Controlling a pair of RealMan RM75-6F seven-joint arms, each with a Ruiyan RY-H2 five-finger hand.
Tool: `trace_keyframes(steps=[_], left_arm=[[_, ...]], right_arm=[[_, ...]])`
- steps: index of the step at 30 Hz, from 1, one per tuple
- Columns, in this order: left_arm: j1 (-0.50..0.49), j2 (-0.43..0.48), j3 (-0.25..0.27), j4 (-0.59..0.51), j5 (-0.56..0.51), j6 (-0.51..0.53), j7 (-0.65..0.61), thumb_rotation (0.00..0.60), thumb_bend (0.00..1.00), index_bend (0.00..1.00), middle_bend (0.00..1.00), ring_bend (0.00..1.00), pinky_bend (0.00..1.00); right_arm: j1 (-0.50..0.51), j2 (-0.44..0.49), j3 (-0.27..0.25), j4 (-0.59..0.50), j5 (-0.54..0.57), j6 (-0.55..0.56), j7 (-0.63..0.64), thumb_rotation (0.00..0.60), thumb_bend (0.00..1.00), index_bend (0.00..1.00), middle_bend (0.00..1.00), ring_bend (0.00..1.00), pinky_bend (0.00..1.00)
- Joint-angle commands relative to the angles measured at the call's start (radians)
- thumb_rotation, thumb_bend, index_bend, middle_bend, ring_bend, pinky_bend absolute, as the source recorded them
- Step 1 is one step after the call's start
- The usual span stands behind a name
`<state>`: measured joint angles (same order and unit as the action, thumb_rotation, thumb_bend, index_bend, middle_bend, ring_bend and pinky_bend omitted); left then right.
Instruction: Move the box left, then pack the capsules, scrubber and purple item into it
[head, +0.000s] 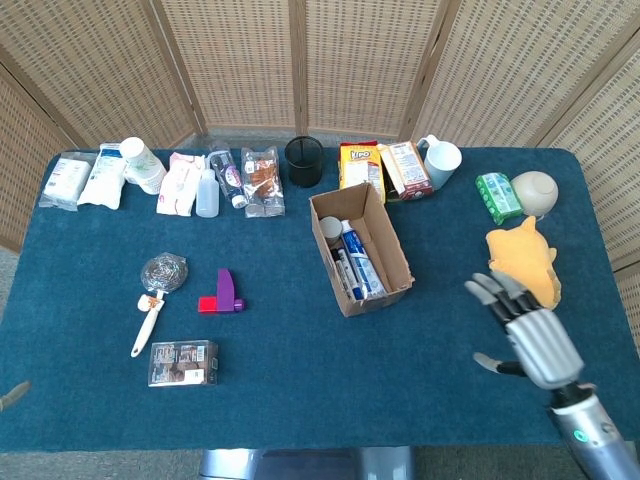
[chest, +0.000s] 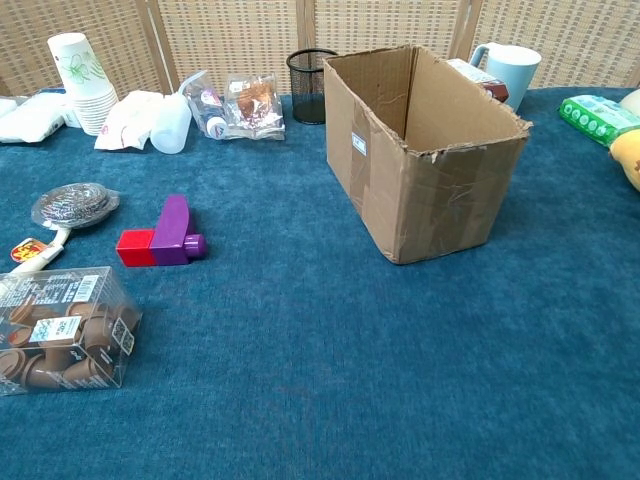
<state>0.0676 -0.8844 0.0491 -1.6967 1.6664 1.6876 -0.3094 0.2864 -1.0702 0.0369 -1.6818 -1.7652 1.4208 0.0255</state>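
Observation:
The open cardboard box (head: 396, 248) stands mid-table, holding tubes and a small cup; in the chest view it is the box (chest: 440, 190) at centre right. The clear capsule box (head: 182, 363) lies front left, also the capsule box (chest: 60, 340). The steel scrubber (head: 163, 272) with a white handle and the purple item (head: 228, 290) with its red part lie just beyond it; chest view shows the scrubber (chest: 73, 205) and purple item (chest: 175, 230). My right hand (head: 525, 335) hovers open, right of the box, holding nothing. Only a sliver at the left edge may be my left hand (head: 10, 394).
A yellow plush toy (head: 528, 258) lies just beyond my right hand. A green packet (head: 498, 197), bowl (head: 535, 190), mug (head: 442, 158), snack boxes (head: 362, 165), black mesh cup (head: 304, 160), bottles, packets and paper cups (head: 140, 163) line the back edge.

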Motion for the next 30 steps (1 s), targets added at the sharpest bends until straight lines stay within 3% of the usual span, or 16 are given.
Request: trace_keyframes(steps=[1, 10, 18, 30], left_arm=[[-0.001, 0.001, 0.000, 0.001, -0.003, -0.004, -0.005, 0.600, 0.01, 0.00, 0.00, 0.00, 0.00], [-0.005, 0.006, -0.005, 0.008, -0.019, -0.013, -0.027, 0.600, 0.01, 0.00, 0.00, 0.00, 0.00], [-0.007, 0.008, -0.008, 0.018, -0.028, -0.019, -0.044, 0.600, 0.01, 0.00, 0.00, 0.00, 0.00], [-0.011, 0.010, -0.014, 0.028, -0.045, -0.032, -0.067, 0.600, 0.01, 0.00, 0.00, 0.00, 0.00]], right_arm=[[0.080, -0.015, 0.046, -0.064, -0.001, -0.110, -0.121, 0.600, 0.00, 0.11, 0.02, 0.00, 0.11], [0.214, -0.130, 0.124, -0.105, 0.114, -0.292, -0.267, 0.600, 0.00, 0.12, 0.03, 0.00, 0.11], [0.306, -0.274, 0.187, -0.061, 0.258, -0.380, -0.367, 0.600, 0.02, 0.13, 0.06, 0.00, 0.14], [0.357, -0.394, 0.187, 0.019, 0.400, -0.416, -0.440, 0.600, 0.03, 0.17, 0.10, 0.00, 0.21]])
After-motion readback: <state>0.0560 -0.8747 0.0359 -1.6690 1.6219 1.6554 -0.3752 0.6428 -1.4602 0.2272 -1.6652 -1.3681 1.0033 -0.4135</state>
